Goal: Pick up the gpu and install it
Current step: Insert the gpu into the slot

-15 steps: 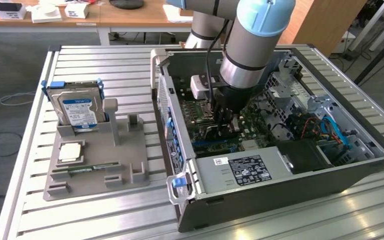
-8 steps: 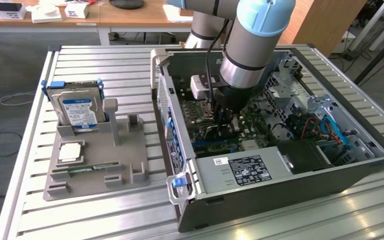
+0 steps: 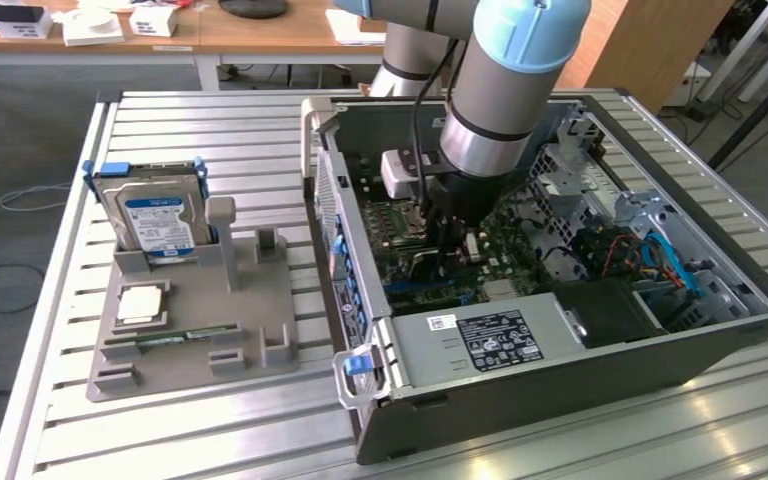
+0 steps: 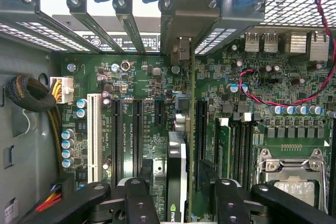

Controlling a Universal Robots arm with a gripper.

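Slatted metal tabletop (image 3: 197,420) up front, wooden desks way behind it. Biggest thing on it by far: open PC case (image 3: 651,370), lying on its side with the lid off. Robot arm (image 3: 504,100) reaching straight down into the middle of it. Off toward the exterior view's left, well apart from the case, grey parts holder (image 3: 184,340) with a hard drive (image 3: 157,215) standing in its cradle.

Inside the case, green motherboard (image 4: 142,85) spread across the wrist view. Standing on edge on that board, between the long black slots: the gpu (image 4: 177,171), black cooler on one face, thin green board on the other. Silver end bracket (image 4: 181,22) lined up at the rear slot openings, under the blue clips. Looks seated to me, though can't see the slot contacts themselves.

Fingers (image 4: 139,203) released, one on each side of the card, with a visible gap to it on both sides. Not touching it as far as I can tell.

So, letting go after the install, by the look of it. To do that well: keep both gaps even, avoid dragging a pad across the cooler, no sideways nudge that could tilt the card in its slot. Mind the red and black wires nearby too.
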